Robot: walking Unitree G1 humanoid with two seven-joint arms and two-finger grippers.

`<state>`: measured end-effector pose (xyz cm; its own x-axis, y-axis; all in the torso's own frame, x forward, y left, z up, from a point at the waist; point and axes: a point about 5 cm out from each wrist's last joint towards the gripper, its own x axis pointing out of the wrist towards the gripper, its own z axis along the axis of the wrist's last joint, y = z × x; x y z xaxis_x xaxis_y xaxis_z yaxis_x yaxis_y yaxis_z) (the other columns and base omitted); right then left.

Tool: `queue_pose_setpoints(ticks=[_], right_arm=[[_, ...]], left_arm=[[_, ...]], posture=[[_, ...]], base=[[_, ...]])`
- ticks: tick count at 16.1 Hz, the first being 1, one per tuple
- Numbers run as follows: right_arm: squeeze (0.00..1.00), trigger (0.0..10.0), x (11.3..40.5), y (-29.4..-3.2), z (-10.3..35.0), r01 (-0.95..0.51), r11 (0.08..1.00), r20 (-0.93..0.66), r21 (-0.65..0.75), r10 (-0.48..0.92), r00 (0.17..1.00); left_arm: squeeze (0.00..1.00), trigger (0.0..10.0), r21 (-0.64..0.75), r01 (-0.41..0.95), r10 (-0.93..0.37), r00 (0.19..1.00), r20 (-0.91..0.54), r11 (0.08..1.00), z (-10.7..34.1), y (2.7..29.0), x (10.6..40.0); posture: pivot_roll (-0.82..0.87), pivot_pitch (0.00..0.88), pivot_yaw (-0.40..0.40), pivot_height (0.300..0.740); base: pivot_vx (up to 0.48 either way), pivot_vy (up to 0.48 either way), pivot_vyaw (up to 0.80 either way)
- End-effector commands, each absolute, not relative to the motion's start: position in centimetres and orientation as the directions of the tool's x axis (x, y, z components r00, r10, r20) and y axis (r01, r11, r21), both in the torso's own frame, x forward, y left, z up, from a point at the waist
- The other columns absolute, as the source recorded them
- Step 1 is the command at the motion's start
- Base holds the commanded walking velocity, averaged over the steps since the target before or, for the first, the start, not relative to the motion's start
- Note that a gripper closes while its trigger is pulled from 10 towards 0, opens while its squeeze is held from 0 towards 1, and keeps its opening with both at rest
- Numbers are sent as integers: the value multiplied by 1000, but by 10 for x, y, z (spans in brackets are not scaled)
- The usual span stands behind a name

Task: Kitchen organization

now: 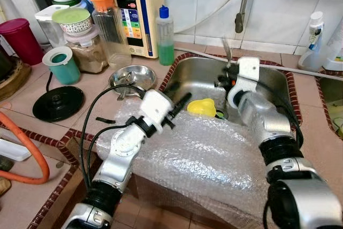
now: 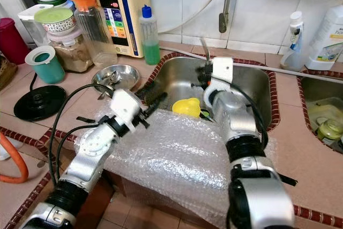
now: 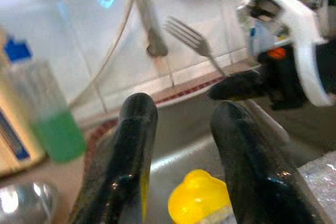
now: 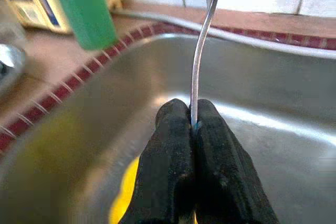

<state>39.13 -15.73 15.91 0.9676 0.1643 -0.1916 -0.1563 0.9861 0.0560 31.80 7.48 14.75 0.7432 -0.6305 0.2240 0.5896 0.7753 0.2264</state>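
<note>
Right pincer above sink, clamped on fork handle, tines upward. Left pincer parted, empty, just before yellow cup at sink's edge.

bubble wrap, water ionizer

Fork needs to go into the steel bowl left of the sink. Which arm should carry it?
Right. Its pincer is shut on the fork over the sink. The left pincer is open, nearer the bowl, so a handover might also work.
</note>
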Motion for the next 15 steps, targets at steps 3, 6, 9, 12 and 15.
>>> queue_pose_setpoints(ticks=[3, 6, 9, 12, 15], right_arm=[[0, 0, 397, -165, 164, -146, 988, -158, -47, 137, 978], [0, 0, 396, -173, 159, -134, 985, -163, -108, 115, 980], [0, 0, 397, -174, 157, -125, 986, -156, -111, 107, 982], [0, 0, 396, -175, 152, -119, 985, -157, -122, 99, 983], [0, 0, 394, -180, 148, -84, 991, -145, -105, 68, 987]], left_arm=[[1000, 10000, 164, 594, -616, 761, 202, 787, 151, 82, 318], [1000, 10000, 133, 622, -636, 754, 164, 772, 151, 83, 314], [1000, 10000, 94, 658, -665, 739, 106, 747, 147, 83, 309], [1000, 10000, 93, 683, -689, 721, 72, 724, 144, 81, 304], [1000, 10000, 99, 671, -678, 732, 66, 735, 148, 81, 306]], posture=[[79, 0, 88, 740], [89, 0, 87, 740], [91, 0, 90, 740], [86, 0, 100, 740], [80, 0, 106, 740]], base=[[0, 0, 0], [0, 0, 0], [0, 0, 0], [0, 0, 0], [0, 0, 0]])
